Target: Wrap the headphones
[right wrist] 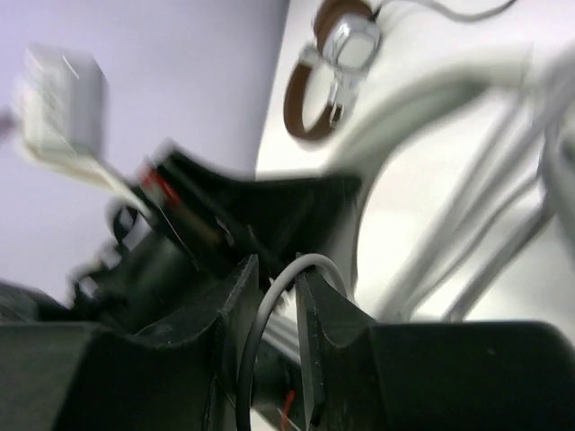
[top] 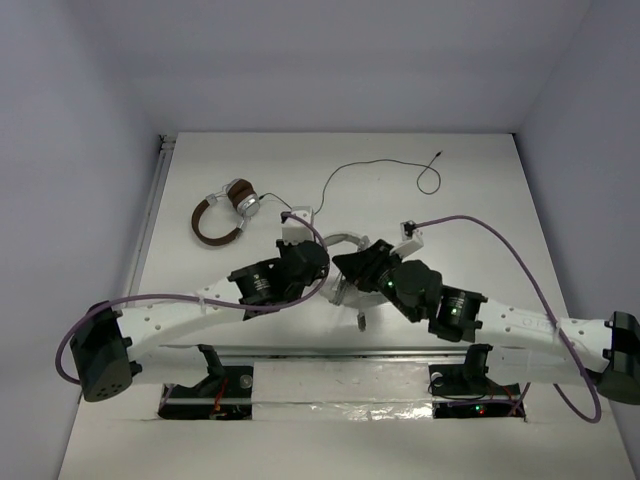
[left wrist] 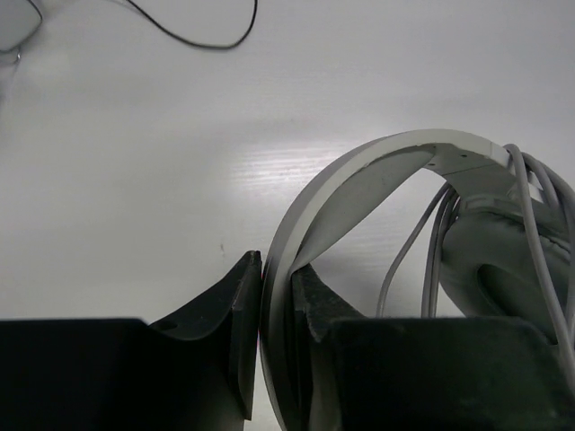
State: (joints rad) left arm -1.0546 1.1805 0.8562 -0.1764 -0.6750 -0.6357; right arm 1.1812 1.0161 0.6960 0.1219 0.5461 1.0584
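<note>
Black fingers (left wrist: 238, 314) of the left gripper (left wrist: 277, 269) filled the bottom of the left wrist view. They were pinched narrowly on the white headband (left wrist: 422, 144) of the headphones (left wrist: 485, 215), which arched up and to the right above the table (left wrist: 135, 180). Grey strands of the cable (left wrist: 409, 251) ran down inside the arch beside a pale ear cup (left wrist: 490, 296), and more strands crossed over the cup. A dark cord (left wrist: 193, 40) curved across the table at the top. The right wrist view was blurred: the right gripper (right wrist: 277, 274) was slightly open around a loop of the cable (right wrist: 296, 260), with the headband (right wrist: 422, 103) beyond it and the brown pair (right wrist: 310, 99) farther off by the wall. From the top camera both grippers met at mid-table over the headphones (top: 345, 237), which they mostly hid. The brown pair (top: 222, 212) lay well apart at the left rear. Any lettering was too small or blurred to read.
</note>
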